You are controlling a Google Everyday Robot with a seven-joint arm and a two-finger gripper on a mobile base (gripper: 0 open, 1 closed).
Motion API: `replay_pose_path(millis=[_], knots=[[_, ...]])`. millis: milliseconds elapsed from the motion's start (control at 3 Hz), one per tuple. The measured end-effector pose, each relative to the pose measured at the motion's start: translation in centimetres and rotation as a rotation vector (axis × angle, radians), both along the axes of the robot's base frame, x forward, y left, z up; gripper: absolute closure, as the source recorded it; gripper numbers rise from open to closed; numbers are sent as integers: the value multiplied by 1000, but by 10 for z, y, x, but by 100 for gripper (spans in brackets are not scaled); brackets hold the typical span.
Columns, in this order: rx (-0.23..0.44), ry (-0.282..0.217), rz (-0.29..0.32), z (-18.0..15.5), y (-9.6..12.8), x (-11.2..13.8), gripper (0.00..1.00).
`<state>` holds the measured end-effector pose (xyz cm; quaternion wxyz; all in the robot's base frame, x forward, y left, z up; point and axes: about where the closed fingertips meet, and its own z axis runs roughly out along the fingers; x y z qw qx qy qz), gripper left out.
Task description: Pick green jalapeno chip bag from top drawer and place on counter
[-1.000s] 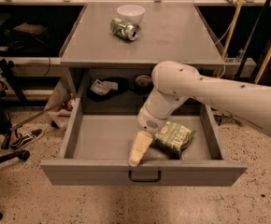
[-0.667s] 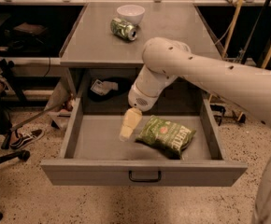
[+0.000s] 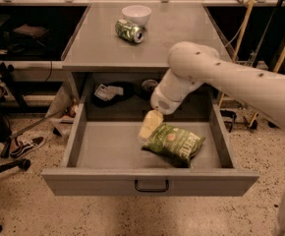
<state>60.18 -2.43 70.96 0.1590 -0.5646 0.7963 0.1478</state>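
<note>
Starting at the left, a sneaker (image 3: 27, 144) lies on the floor beside the grey cabinet. The top drawer (image 3: 83, 181) stands open toward the near side, with its black handle (image 3: 152, 186) at centre. On the bench (image 3: 182, 43) above, a green soda can (image 3: 129, 30) lies just beside a white bowl (image 3: 136, 14). The gripper (image 3: 150, 124) hangs inside the drawer at the left end of the green jalapeno chip bag (image 3: 174, 143), which lies flat right of centre. I cannot tell whether the gripper is wide or narrow. The white arm (image 3: 231, 77) reaches in from the right.
</note>
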Motion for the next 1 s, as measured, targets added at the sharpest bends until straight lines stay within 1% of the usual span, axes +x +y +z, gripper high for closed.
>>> replay_pose_path(millis=[333, 667, 1000], knots=[[-9, -95, -217, 17, -73, 29, 0], [-5, -94, -219, 15, -71, 30, 0], [4, -63, -224, -10, -66, 30, 0]])
